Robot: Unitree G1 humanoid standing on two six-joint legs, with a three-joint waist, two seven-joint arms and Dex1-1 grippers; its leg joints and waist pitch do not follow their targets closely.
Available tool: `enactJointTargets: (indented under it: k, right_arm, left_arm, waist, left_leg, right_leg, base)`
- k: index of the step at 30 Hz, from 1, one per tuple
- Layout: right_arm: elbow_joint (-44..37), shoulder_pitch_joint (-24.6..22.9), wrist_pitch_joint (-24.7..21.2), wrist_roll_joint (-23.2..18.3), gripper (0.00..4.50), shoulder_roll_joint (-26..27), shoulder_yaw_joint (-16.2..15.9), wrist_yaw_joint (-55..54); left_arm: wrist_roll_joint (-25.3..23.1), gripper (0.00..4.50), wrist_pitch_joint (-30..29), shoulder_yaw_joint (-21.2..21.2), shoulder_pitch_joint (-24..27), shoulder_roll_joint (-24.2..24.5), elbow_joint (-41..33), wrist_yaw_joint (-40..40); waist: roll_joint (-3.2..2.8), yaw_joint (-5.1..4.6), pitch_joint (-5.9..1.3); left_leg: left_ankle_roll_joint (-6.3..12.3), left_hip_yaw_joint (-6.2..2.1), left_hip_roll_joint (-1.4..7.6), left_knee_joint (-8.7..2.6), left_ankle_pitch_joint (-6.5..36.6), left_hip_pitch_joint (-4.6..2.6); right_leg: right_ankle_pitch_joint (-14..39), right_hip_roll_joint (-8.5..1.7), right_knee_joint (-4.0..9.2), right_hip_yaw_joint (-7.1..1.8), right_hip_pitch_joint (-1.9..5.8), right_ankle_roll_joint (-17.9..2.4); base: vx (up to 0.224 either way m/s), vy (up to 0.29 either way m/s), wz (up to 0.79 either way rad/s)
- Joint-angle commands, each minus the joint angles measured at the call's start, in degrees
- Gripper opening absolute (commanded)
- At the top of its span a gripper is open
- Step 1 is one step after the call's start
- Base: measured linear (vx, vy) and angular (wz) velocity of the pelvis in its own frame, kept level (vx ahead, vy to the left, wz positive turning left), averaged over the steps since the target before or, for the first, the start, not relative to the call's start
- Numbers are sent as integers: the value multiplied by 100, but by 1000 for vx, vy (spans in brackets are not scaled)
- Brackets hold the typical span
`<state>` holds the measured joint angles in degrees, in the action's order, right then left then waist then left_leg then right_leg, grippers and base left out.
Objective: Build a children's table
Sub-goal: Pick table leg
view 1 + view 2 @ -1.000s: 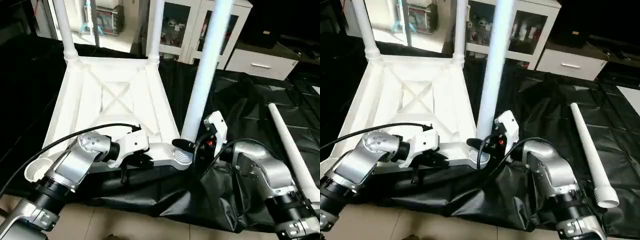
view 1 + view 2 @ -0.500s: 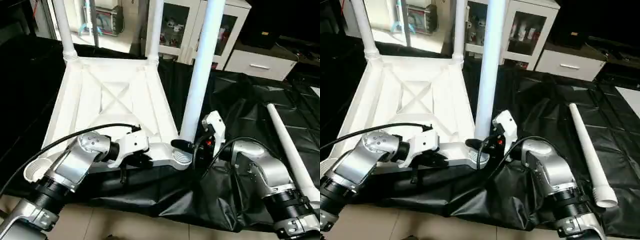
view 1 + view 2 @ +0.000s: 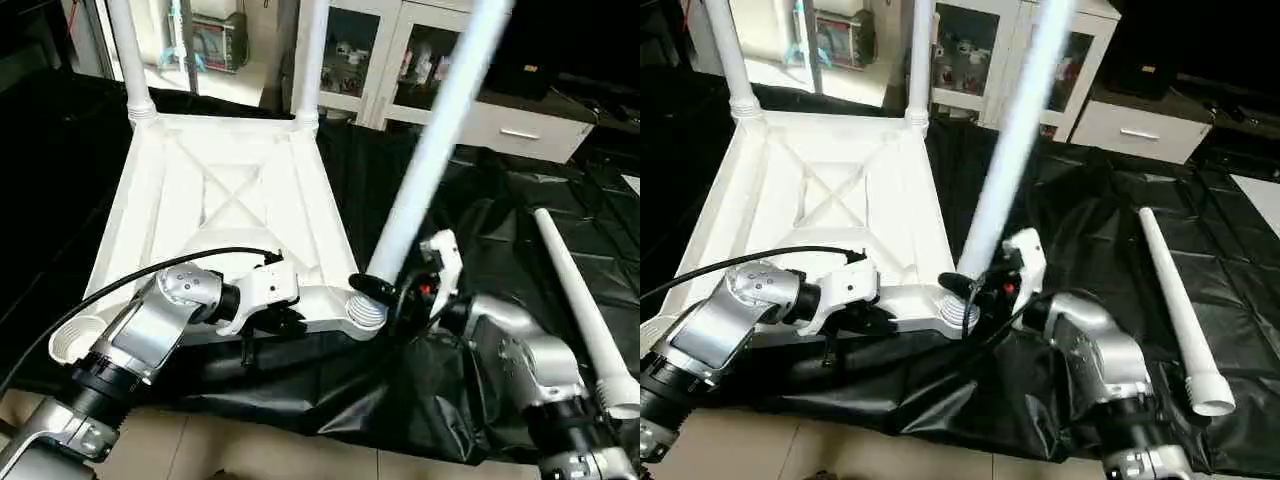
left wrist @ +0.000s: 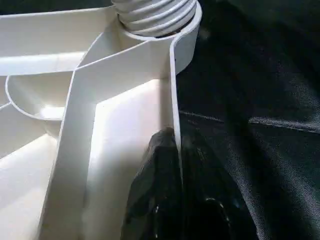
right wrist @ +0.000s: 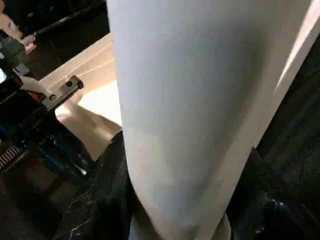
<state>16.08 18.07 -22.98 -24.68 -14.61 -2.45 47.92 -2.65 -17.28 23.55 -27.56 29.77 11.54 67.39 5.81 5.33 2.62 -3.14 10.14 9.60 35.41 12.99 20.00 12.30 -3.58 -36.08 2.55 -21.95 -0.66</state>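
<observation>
Nearest the camera, the left tool (image 3: 283, 318) is clenched on the near rim of the upside-down table top (image 3: 180, 200), its black fingers (image 4: 165, 185) pinching the thin white edge wall. Just beside it, at the near right corner, sits a ribbed round socket (image 3: 366, 312). The right tool (image 3: 392, 292) grasps the lower end of a white leg (image 3: 430, 140) right above that socket; the leg leans away to the right rather than standing straight, and whether its foot is seated in the socket I cannot tell. At the near left corner is an open socket (image 3: 72, 342). The top lies on a black sheet (image 3: 480, 200) spread over the floor, its X-shaped ribs facing up. To the right, well apart from the top, a loose leg (image 3: 580, 300) lies flat on the sheet. At the far corners two legs stand upright, a left one (image 3: 128, 55) and a right one (image 3: 309, 60). Beyond them is a white cabinet (image 3: 400, 60).
</observation>
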Motion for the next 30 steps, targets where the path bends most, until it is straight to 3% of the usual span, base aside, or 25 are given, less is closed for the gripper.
enactJointTargets:
  k: [1, 6, 13, 17, 20, 21, 26, 30]
  right_arm:
    - [99, -218, -23, 76, 193, -58, 125, -171]
    - [-45, -615, 485, 80, 193, 153, 268, -379]
    - [-191, -820, 982, 376, 193, 202, 109, -463]
    - [-204, -827, 1183, 478, 193, 172, 126, -494]
    - [-320, -927, 1311, 481, 193, 139, 70, -384]
    - [-364, -973, 1354, 495, 193, 138, 39, -359]
    - [-361, -1056, 1369, 756, 193, 17, -283, -255]
    - [-247, -894, 1056, 808, 193, -66, -386, -238]
  left_arm:
    - [-84, 2, 29, 333, 39, -59, 49, 166]
    - [-91, 2, 19, 300, -1, -95, 100, 119]
    - [-112, 2, 23, 271, -56, -103, 164, 97]
    - [-136, 2, 29, 256, -83, -124, 197, 48]
    - [-142, 2, 15, 229, -102, -146, 202, 4]
    - [-143, 2, 11, 227, -102, -145, 201, 0]
    - [-150, 2, 12, 204, -94, -140, 212, -16]
    - [-156, 2, 7, 192, -82, -125, 197, -8]
  waist:
    - [-110, -35, -243]
    - [-118, -15, -243]
    - [-131, -6, -221]
    - [-113, -4, -206]
    - [-71, 2, -208]
    - [-84, 8, -208]
    - [-63, 23, -224]
    - [-59, 21, -213]
  left_leg:
    - [-209, -143, 433, -586, 940, -88]
    - [-204, -142, 429, -601, 915, -87]
    - [-254, -159, 431, -638, 1127, -76]
    - [-255, -161, 436, -645, 1316, -89]
    - [-189, -153, 441, -639, 1231, -89]
    - [-182, -156, 444, -642, 1204, -87]
    - [-73, -136, 427, -624, 834, -71]
    - [-93, -145, 434, -643, 970, -75]
  right_leg:
    - [775, -558, 422, -306, 145, -1224]
    - [722, -560, 424, -298, 142, -1212]
    - [937, -560, 459, -305, 143, -1135]
    - [1307, -574, 506, -317, 115, -1051]
    - [1276, -571, 505, -322, 108, -1040]
    - [1241, -570, 498, -320, 108, -1041]
    - [755, -548, 452, -306, 143, -1107]
    - [993, -552, 474, -306, 143, -1077]
  base:
    - [0, 0, 0]
    - [0, 0, 0]
    - [0, 0, 0]
    - [0, 0, 0]
    - [0, 0, 0]
    - [0, 0, 0]
    - [0, 0, 0]
    - [0, 0, 0]
